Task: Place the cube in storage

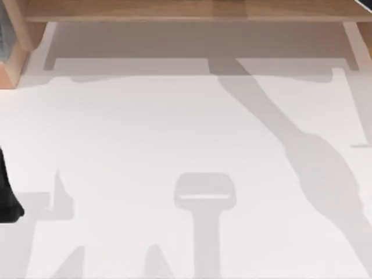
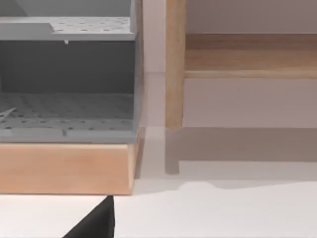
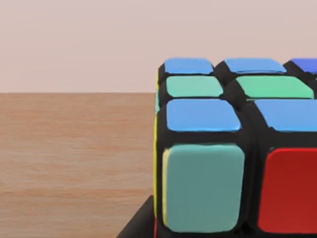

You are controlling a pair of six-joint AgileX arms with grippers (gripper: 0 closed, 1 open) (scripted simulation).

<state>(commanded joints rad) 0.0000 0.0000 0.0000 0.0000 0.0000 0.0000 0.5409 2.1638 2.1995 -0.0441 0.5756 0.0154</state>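
In the right wrist view the cube (image 3: 233, 148), a puzzle cube with blue, green, teal and red tiles, sat close before the camera above a wooden surface (image 3: 74, 158); whether the right jaws clamped it could not be told. The left arm (image 1: 7, 195) sat at 9 o'clock on the white table (image 1: 145, 133); its jaw state could not be told; its wrist view showed a grey perforated shelf (image 2: 67, 116) on a wooden base (image 2: 64, 168).

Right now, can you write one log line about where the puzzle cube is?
puzzle cube: close before right wrist camera | surface: wooden shelf under it | left arm: parked at table's left edge | grip: cannot tell
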